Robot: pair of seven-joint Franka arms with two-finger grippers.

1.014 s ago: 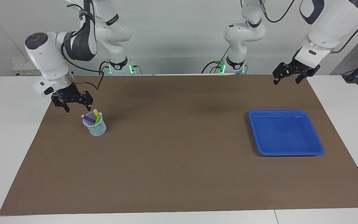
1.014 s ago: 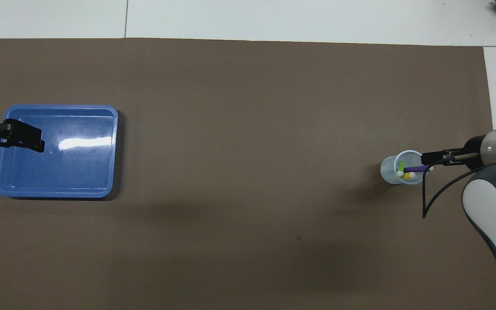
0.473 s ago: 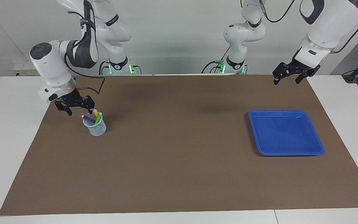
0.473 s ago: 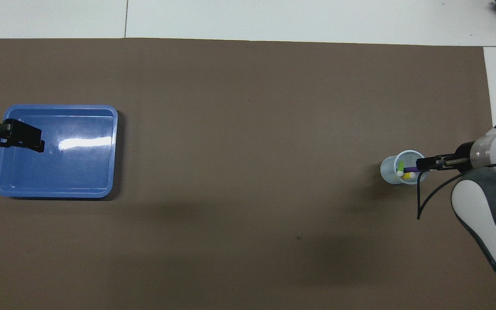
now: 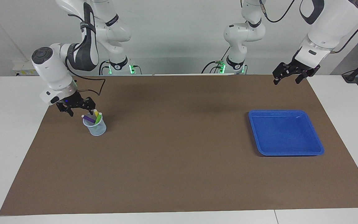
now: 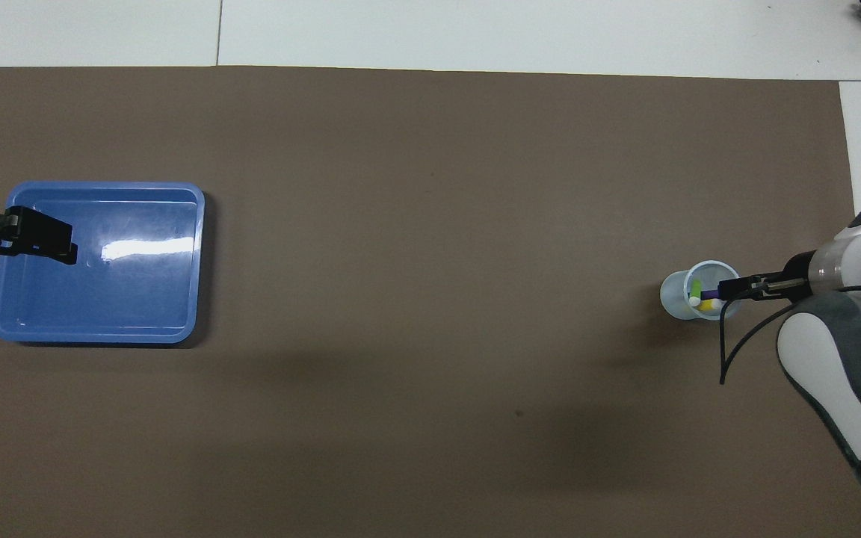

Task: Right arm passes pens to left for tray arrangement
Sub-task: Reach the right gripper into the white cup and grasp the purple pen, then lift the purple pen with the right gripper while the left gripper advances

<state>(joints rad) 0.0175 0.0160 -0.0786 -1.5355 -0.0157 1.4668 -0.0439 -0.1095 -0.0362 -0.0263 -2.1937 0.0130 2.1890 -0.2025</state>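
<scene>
We see the task barely begun. All three pens (image 5: 93, 117) stand in a small clear cup (image 5: 95, 128) at the left of the facing view, purple, green and yellow, their pale tips poking above the rim. The blue tray (image 5: 286, 133) sits at the right of that view with nothing in it, so no pen has been passed or laid down yet, and every pen is left to do.

Our right gripper (image 5: 76, 107) hangs just above the pen tips, at the left of the facing view, with its fingers spread wide and nothing between them. We judge it is lining up to take a first pen. Our left gripper (image 5: 289, 74) waits in the upper right of the facing view, raised above the mat's edge near the tray, its fingers also apart and empty.

The work surface is a brown mat (image 5: 179, 149) laid over a white table (image 5: 8, 130). A plain pale wall (image 5: 179, 34) fills the top of the facing view, with green lights glowing at the arm bases.
</scene>
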